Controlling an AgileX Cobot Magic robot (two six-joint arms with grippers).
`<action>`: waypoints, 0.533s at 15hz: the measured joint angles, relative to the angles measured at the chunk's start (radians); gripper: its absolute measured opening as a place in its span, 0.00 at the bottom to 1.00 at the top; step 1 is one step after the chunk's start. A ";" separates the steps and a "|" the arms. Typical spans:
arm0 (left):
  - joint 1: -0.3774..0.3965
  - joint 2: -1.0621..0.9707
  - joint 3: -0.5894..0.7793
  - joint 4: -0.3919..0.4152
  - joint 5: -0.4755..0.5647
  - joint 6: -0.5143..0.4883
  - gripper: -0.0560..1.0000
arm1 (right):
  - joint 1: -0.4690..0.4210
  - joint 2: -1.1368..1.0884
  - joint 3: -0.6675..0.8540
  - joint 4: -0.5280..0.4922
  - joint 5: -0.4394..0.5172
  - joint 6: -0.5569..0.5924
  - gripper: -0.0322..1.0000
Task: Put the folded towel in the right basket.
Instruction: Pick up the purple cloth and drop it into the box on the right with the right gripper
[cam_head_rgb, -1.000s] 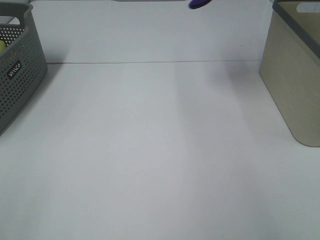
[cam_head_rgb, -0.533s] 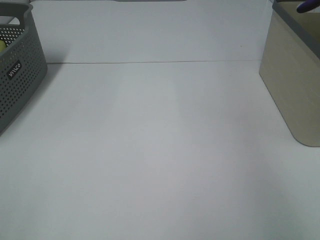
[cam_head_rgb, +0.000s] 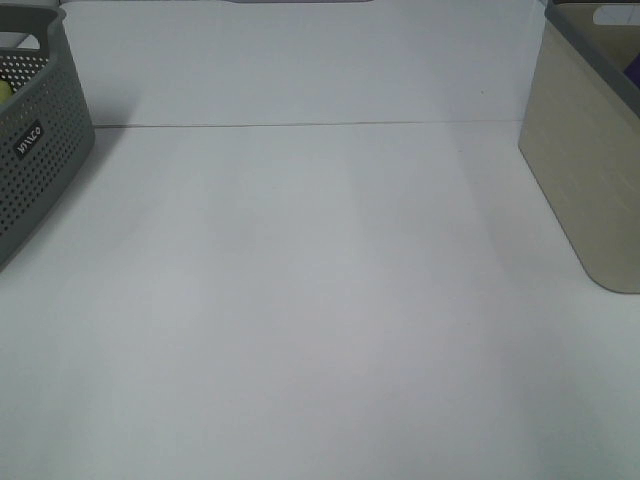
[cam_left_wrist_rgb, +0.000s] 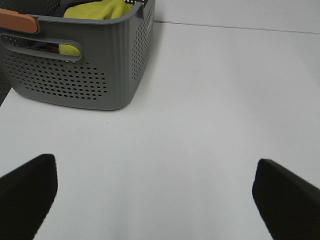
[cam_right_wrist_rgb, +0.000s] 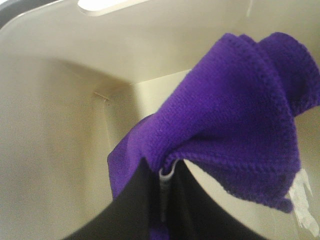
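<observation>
Right gripper (cam_right_wrist_rgb: 163, 181) pinches the purple folded towel (cam_right_wrist_rgb: 225, 115), holding it inside the beige right basket (cam_right_wrist_rgb: 65, 125). Left gripper (cam_left_wrist_rgb: 155, 192) hangs spread wide over the white table (cam_left_wrist_rgb: 210, 95), near the grey basket (cam_left_wrist_rgb: 85, 75)

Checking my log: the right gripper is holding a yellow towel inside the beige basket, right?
No. The towel clamped in the right gripper is purple, not yellow; the right wrist view shows it. It is indeed held inside the beige basket.
</observation>
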 joint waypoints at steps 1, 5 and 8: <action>0.000 0.000 0.000 0.000 0.000 0.000 0.99 | 0.000 0.010 0.000 -0.001 0.000 0.000 0.11; 0.000 0.000 0.000 0.000 0.000 0.000 0.99 | 0.000 0.022 0.017 -0.011 0.000 0.006 0.14; 0.000 0.000 0.000 0.000 0.000 0.000 0.99 | 0.000 0.022 0.017 -0.005 0.000 0.006 0.61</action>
